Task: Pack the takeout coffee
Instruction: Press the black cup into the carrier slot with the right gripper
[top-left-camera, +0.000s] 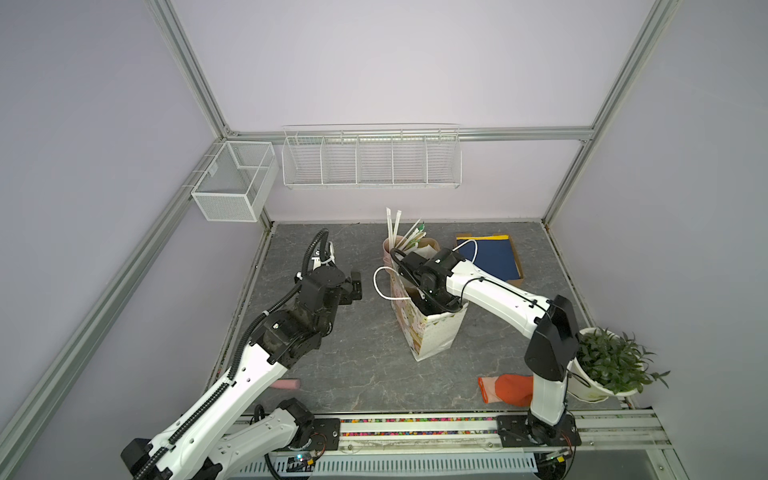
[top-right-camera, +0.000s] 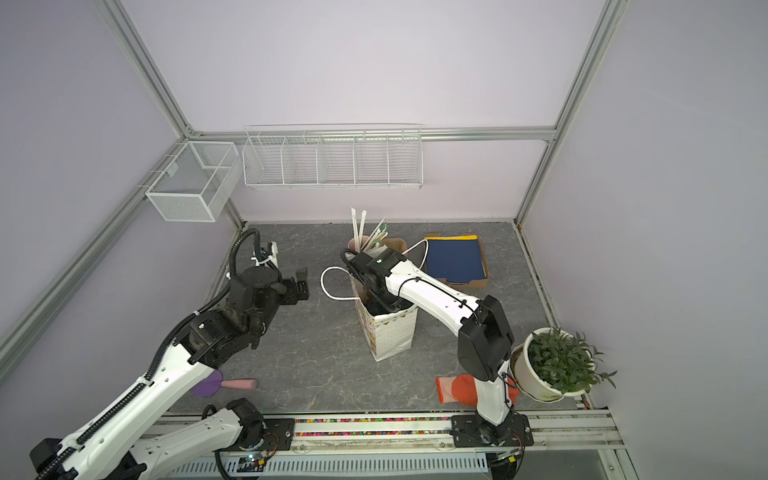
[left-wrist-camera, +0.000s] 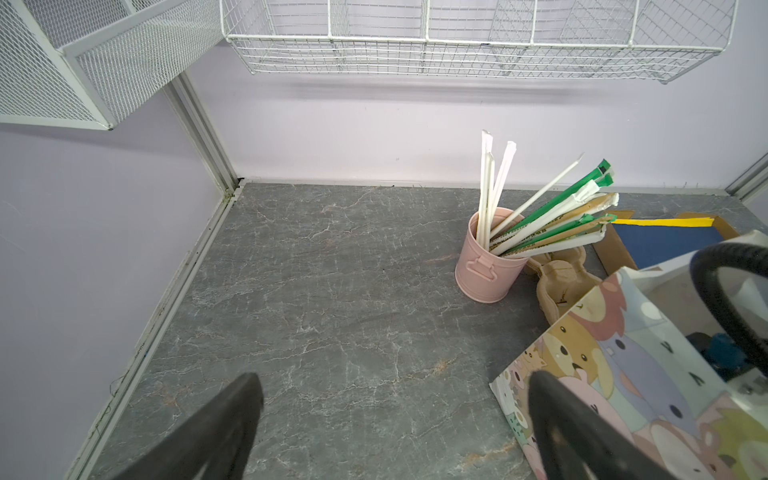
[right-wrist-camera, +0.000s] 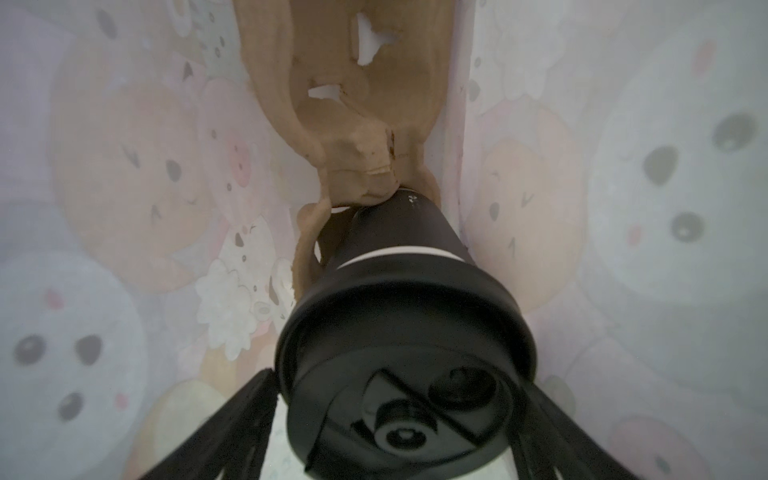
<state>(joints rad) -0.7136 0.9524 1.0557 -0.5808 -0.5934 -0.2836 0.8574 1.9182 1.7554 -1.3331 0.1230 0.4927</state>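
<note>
The takeout coffee (right-wrist-camera: 399, 241), a black paper cup under a round black lid (right-wrist-camera: 407, 332), stands inside the cartoon-printed paper bag (top-left-camera: 432, 336) (top-right-camera: 390, 336). Its foot rests against a brown pulp carrier (right-wrist-camera: 365, 124) in the bag. My right gripper (right-wrist-camera: 401, 376) reaches down into the bag, open, with one finger close on each side of the lid; in both top views the bag hides it. My left gripper (left-wrist-camera: 395, 380) (top-left-camera: 356, 286) hovers open and empty over bare table, just left of the bag (left-wrist-camera: 623, 374).
A pink cup of straws (left-wrist-camera: 486, 266) and brown pulp carriers (left-wrist-camera: 561, 286) stand behind the bag. A box with a blue folder (top-left-camera: 494, 257) lies back right. A potted plant (top-left-camera: 611, 365) and an orange glove (top-left-camera: 507, 388) sit front right. Wire baskets (top-left-camera: 370, 162) hang on the back wall.
</note>
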